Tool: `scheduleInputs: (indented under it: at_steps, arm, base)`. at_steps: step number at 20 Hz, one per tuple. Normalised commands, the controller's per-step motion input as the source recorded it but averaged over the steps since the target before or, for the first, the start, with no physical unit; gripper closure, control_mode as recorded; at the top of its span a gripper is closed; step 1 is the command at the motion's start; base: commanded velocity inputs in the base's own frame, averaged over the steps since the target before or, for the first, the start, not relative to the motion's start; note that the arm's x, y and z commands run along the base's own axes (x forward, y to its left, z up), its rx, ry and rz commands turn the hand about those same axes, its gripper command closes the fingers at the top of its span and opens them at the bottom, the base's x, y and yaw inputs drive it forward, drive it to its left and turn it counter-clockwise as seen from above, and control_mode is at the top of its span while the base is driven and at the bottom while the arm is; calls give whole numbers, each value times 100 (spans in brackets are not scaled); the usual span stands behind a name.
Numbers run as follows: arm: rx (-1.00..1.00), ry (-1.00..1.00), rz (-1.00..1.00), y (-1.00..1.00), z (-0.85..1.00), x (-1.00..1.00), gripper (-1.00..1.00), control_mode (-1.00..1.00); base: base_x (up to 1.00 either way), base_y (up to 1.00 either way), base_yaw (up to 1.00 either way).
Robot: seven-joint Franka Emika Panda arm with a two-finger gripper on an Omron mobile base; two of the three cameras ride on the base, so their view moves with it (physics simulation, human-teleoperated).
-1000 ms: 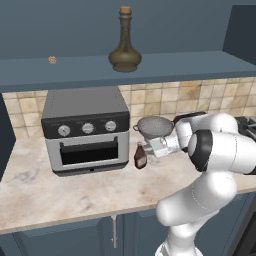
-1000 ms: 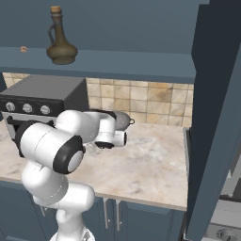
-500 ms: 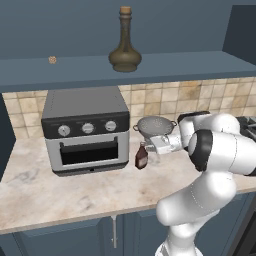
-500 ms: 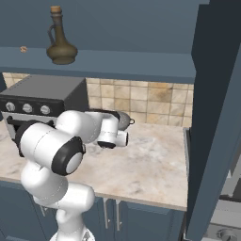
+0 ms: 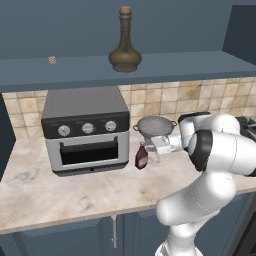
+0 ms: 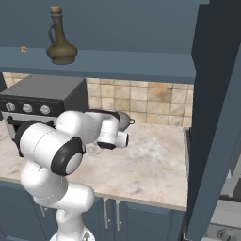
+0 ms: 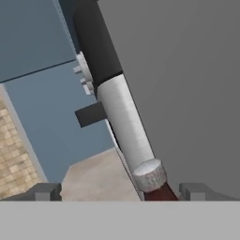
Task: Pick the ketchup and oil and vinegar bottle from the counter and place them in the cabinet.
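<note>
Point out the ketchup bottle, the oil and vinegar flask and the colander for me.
ketchup bottle (image 5: 141,158): left base view, on its dark body.
oil and vinegar flask (image 5: 125,57): left base view, on its round belly.
colander (image 5: 155,127): left base view, on its mesh bowl.

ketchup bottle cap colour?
White-grey, speckled. The ketchup cap shows best in the hand view, above its dark red neck.

**No words to read here**

The ketchup (image 5: 141,158) has a pale label, but it is too small and blurry to read. The toaster oven (image 5: 85,129) has three round knobs with no numbers you can make out. The oil and vinegar bottle (image 5: 125,46) has no writing on it.
</note>
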Motion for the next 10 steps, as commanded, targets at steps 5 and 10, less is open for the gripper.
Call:
scheduleInputs:
  at_steps: [5, 10]
  arm:
    - [0, 0, -3, 0, 0, 0, -100, -100]
    - [-8, 0, 0, 5, -13, 0, -100, -100]
  base:
    - [0, 0, 0]
    - [0, 0, 0]
